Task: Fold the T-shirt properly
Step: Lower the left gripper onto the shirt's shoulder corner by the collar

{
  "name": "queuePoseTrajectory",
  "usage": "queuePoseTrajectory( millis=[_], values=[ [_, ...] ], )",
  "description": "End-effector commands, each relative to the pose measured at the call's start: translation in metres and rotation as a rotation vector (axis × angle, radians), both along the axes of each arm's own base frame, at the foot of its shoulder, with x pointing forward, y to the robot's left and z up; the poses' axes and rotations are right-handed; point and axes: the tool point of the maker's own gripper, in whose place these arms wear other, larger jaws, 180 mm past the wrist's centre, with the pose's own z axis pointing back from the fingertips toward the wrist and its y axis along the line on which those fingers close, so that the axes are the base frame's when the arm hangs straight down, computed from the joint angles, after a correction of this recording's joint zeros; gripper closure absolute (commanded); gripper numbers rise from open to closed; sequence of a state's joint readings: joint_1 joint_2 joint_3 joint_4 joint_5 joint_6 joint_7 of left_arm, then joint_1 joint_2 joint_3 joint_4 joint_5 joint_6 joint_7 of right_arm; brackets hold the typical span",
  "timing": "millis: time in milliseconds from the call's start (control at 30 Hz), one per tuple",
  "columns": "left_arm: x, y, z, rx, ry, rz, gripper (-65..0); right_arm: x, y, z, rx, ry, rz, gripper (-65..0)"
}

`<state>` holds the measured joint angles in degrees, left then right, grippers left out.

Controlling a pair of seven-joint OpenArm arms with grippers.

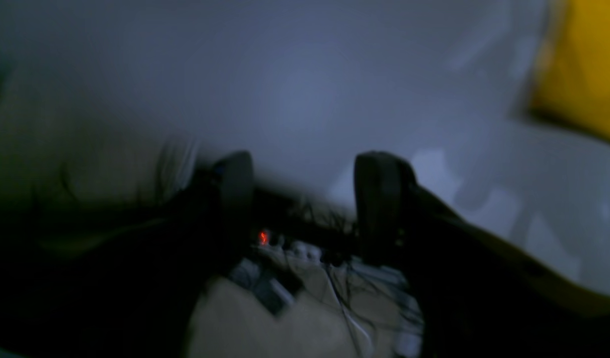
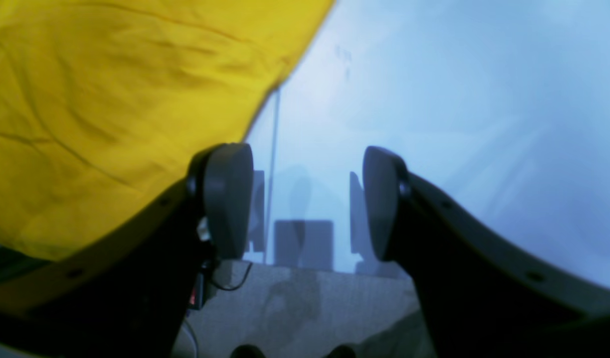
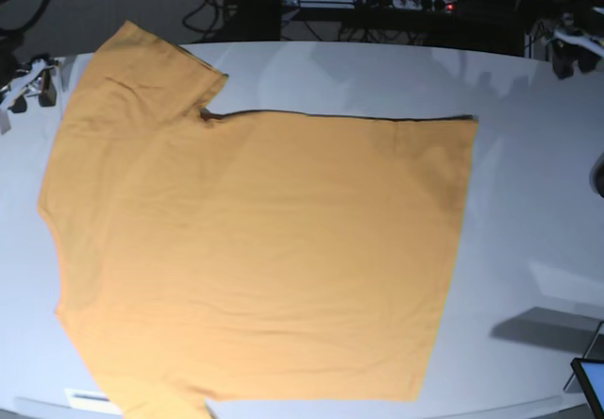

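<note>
White tabletop [image 3: 528, 202], glossy, with cables and a power strip [image 3: 415, 2] on the floor past its far edge at 12 o'clock. The shirt [image 3: 255, 259] lies flat across the middle and 9 o'clock side, hem edge toward 3 o'clock, one sleeve [image 3: 151, 65] splayed toward 11; it looks unfolded, so we judge the first fold is not yet started.

Both grippers are empty, jaws apart. Right gripper [image 2: 307, 201] hangs just beside the shirt's edge, over bare tabletop. Left gripper [image 1: 305, 204] is well apart from it, with only a yellow corner [image 1: 583, 69] at its 2 o'clock.

To do this step well, we'd pinch two points on the same edge, lift together, carry the fabric over evenly, and keep it taut so the thin cloth doesn't bunch.

The base view gives us the whole layout but only the grippers at its edges. The wrist views give jaw state and closeness to the cloth. The left wrist view is dark and blurred, so detail there is poor.
</note>
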<state>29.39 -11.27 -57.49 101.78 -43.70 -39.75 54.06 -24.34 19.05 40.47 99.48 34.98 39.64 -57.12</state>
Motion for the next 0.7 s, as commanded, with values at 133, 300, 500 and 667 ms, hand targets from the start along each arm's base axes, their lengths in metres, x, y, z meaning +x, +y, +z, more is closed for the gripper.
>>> queuePoseTrajectory(
  millis=[133, 300, 500, 667],
  values=[
    [0.024, -0.014, 0.003, 0.083, 0.039, -0.105, -31.9, 0.009, 0.026, -0.003, 0.02, 0.001, 0.101, -34.7],
    [0.03, -0.005, -0.011, 0.059, 0.073, -0.113, -31.9, 0.011, 0.031, -0.005, 0.024, 0.004, 0.122, -34.7],
    [0.056, -0.017, -0.016, 0.082, 0.112, -0.256, -31.9, 0.008, 0.017, -0.01, -0.071, 0.025, 0.119, -34.7],
    [0.07, -0.026, -0.049, -0.019, 0.115, -0.273, -31.9, 0.004, 0.015, -0.015, -0.103, 0.038, 0.111, -34.7]
  ],
)
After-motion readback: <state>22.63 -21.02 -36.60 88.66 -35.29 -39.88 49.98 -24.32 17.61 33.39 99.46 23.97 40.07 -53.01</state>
